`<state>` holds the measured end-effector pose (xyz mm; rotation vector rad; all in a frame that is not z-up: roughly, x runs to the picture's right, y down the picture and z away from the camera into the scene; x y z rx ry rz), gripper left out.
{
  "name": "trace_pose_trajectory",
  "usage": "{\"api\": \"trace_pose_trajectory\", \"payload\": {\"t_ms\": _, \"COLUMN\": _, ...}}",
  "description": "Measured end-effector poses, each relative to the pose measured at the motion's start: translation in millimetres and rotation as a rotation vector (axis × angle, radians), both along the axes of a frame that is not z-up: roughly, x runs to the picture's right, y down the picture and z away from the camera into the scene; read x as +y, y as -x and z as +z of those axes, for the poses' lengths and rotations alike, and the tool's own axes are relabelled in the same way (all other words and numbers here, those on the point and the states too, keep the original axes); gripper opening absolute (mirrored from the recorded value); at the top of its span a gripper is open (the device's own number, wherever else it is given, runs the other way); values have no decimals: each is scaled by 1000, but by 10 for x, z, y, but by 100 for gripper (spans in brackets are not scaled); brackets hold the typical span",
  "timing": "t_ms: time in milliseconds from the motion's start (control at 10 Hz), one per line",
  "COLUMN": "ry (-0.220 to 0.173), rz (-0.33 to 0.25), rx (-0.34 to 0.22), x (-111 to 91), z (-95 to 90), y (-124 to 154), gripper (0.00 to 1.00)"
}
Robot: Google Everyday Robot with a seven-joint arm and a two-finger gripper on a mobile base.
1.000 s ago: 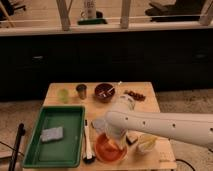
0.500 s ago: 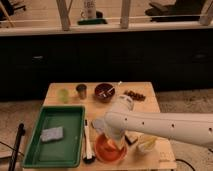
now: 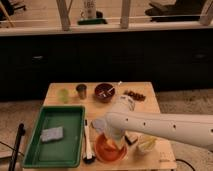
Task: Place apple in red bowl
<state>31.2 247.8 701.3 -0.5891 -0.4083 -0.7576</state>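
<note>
Over red bowl (image 3: pixel 99 150) at table (image 3: pixel 150 105) front: jaws closed; green tray (image 3: pixel 75 136) left, maroon bowl (image 3: pixel 105 92) behind

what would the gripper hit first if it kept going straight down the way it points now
The gripper points down into the red bowl, so it would probably meet the bowl's floor first, though depth there is hard to judge.

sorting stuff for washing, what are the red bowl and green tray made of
The red bowl: likely plastic, smooth, even orange-red colour. The green tray: probably plastic too, uniform matte green, raised moulded rim. The gripper is low over the red bowl, shut.
</note>
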Motion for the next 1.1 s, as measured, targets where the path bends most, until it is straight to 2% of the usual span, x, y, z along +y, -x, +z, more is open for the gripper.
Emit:
{"api": "trace_pose_trajectory", "payload": {"t_ms": 400, "ry": 25, "rz": -7, "rx": -95, "x": 13, "z": -65, "y": 25, "gripper": 1}}
{"api": "trace_pose_trajectory", "payload": {"t_ms": 1100, "ry": 82, "rz": -43, "rx": -209, "x": -41, "z": -58, "y": 126, "gripper": 1}}
